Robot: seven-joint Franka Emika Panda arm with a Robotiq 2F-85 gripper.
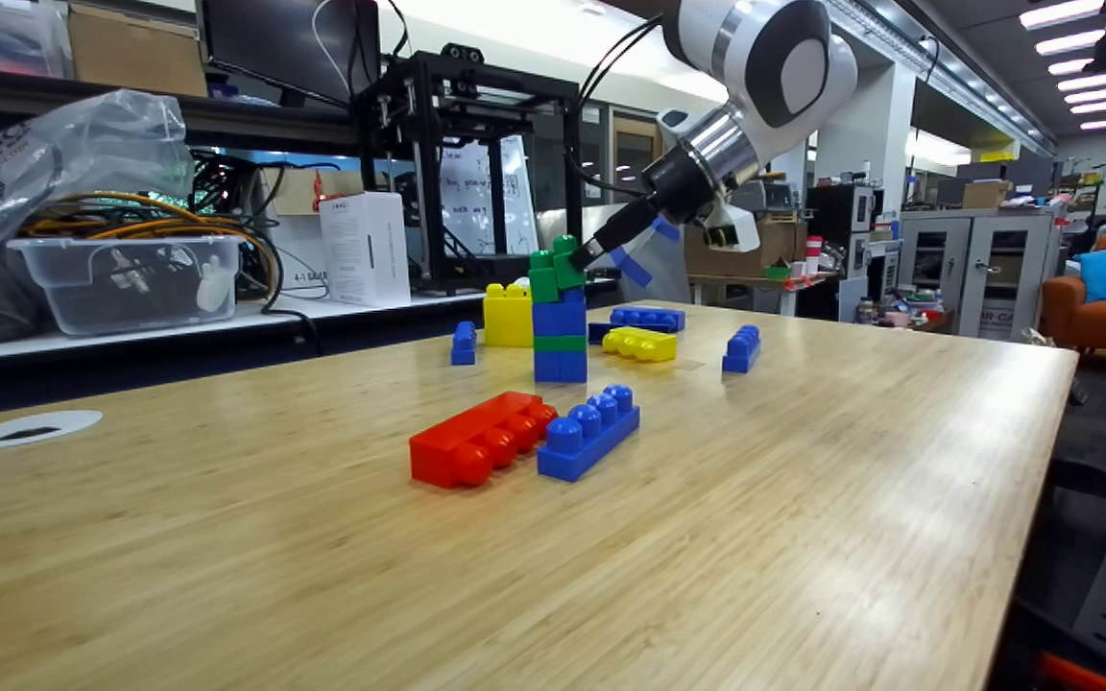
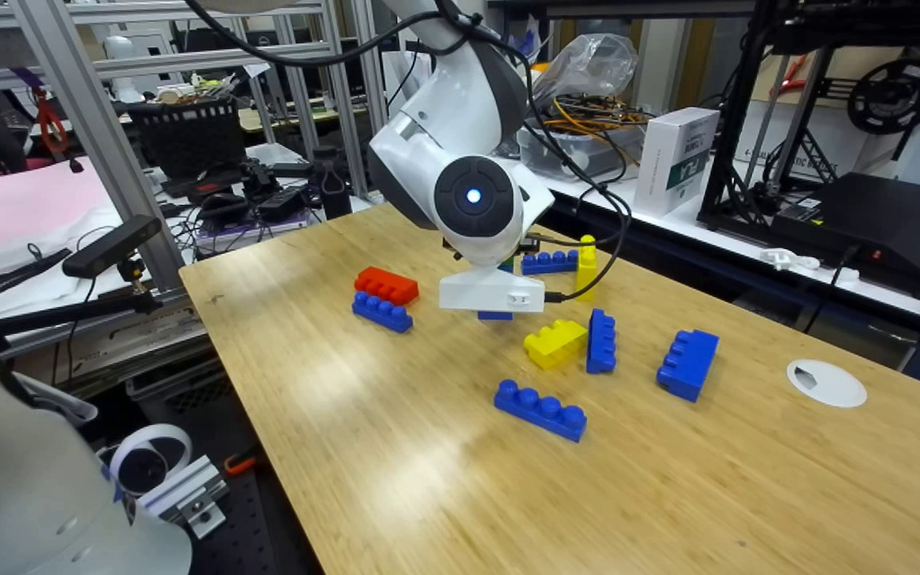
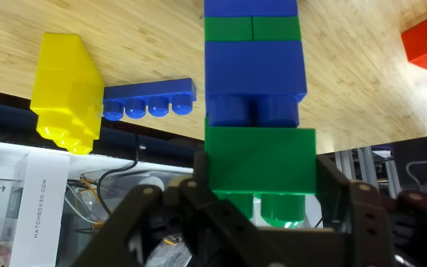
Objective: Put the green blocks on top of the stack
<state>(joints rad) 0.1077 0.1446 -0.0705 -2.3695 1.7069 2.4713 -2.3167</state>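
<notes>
The hand (image 1: 586,255) is clamped on a wide green brick (image 3: 261,159); in the wrist view its fingers (image 3: 200,167) bear on opposite ends, spread only to the brick's width. In an exterior view, this brick is tilted over the right half of the stack (image 1: 561,336), an upright tower of blue, green and blue layers. Blue studs (image 3: 232,111) show just below it; contact cannot be determined. Another green brick (image 1: 542,282) rests on top of the left half. On the surface (image 1: 707,537), nearer than the stack, a red brick (image 1: 467,441) lies on its side, just left of a four-stud blue brick (image 1: 591,440). A chunky yellow block (image 1: 507,322) stands left of and beyond the stack; a yellow brick (image 1: 647,345) lies to the right.
</notes>
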